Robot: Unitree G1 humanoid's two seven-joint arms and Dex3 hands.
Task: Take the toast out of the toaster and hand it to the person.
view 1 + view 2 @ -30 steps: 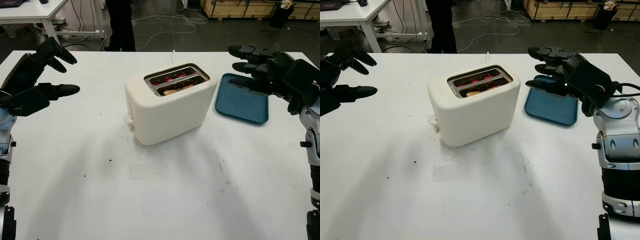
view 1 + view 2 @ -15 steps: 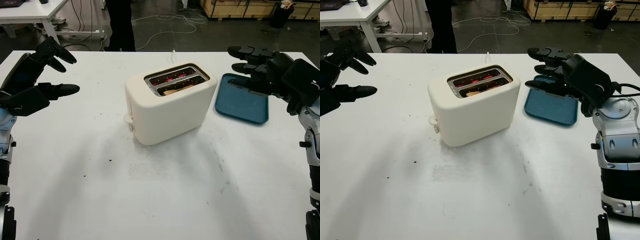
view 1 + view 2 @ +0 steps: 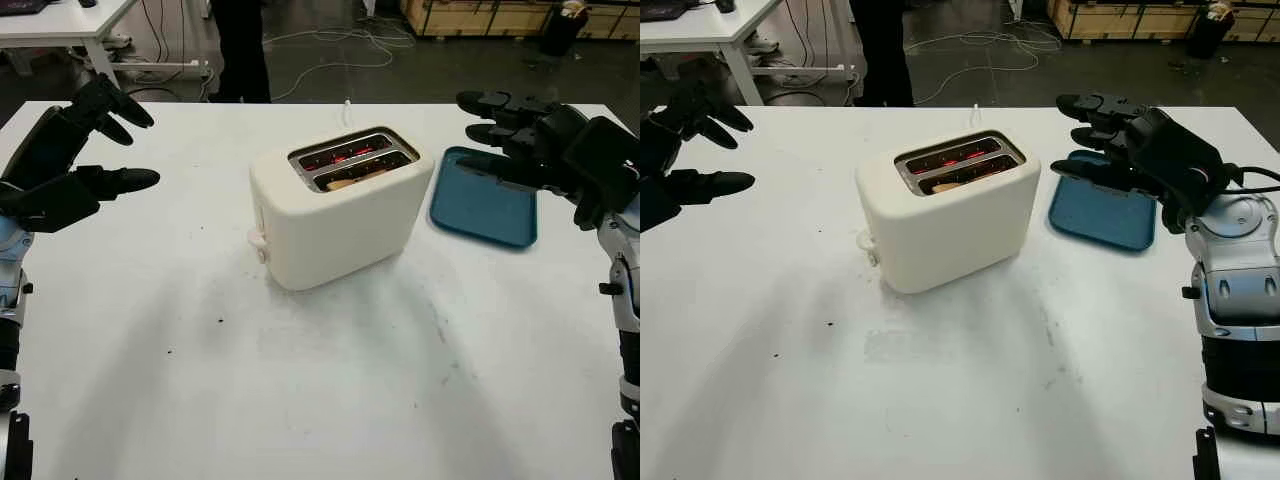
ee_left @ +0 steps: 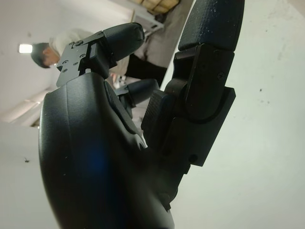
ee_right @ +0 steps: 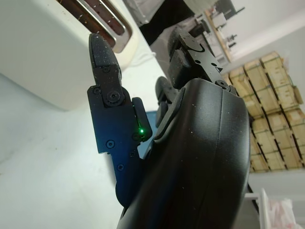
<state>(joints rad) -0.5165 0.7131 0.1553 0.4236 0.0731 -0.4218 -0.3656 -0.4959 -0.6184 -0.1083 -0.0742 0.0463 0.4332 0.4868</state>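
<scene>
Cream-coloured toaster [image 3: 340,205] sits mid-tabletop [image 3: 330,380], its two slots glowing red inside, and the toast [image 3: 345,183] is down in the nearer slot, just its pale top edge peeking out. The left robot hand [image 3: 70,160] hovers above the tabletop well to the toaster's left, open, holding nothing. The right robot hand [image 3: 545,150] hangs over the far end of a blue tray [image 3: 485,215] (that tray lies just right of the toaster), open too. A person's dark legs [image 3: 240,50] stand beyond the tabletop's far edge.
</scene>
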